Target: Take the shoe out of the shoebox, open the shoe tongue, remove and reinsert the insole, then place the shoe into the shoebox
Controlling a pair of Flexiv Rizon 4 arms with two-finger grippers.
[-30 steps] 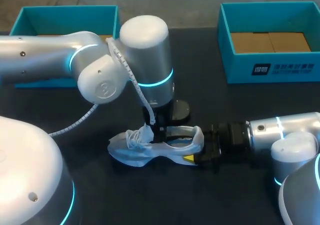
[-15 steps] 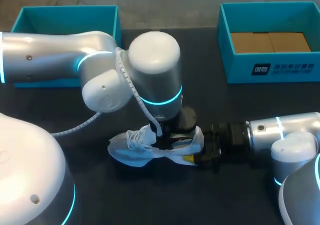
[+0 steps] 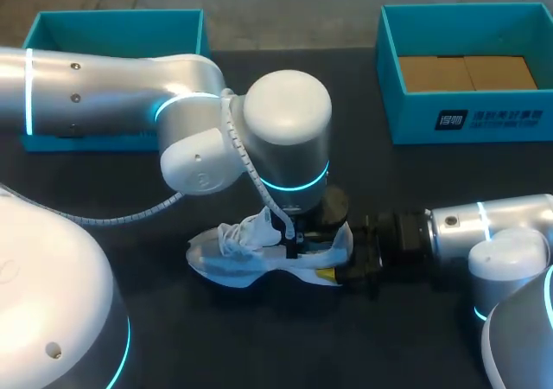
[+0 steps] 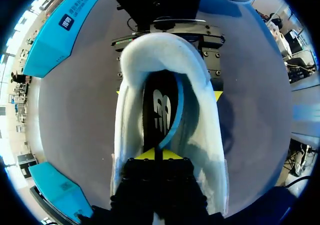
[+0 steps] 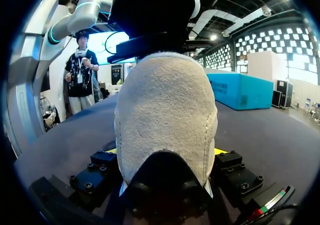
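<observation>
- Dark surface point(image 3: 216, 346), with teal boxes at both far corners.
- Left teal box point(image 3: 43, 35): open at the top and well apart from the shoe. The left arm hides part of it.
- Left end effector point(image 4: 155, 155): pointed down into the shoe's opening. Its yellow tips are almost together, and the blue edge of the insole point(image 4: 162, 110) runs in between them, so it appears to be pinching the insole.
- Shoe point(image 3: 233, 264): a white sneaker lying on the surface near the centre, outside both boxes, with its heel towards the right arm. The insole stands on edge inside it, not seated flat.
- Right end effector point(image 5: 166, 151): set wide, with one yellow tip against each side of the heel, gripping the shoe low at the sole.
- Right shoebox point(image 3: 467, 117): open, with a brown cardboard floor, and apart from the shoe.
- Handling, as a judgement: the shoe is likely light, with a soft upper that gives under pressure. The heel counter and sole are the firm places to hold. The insole is thin and flexible and is best taken by its heel edge, since it may fold or snag when pushed forward.
</observation>
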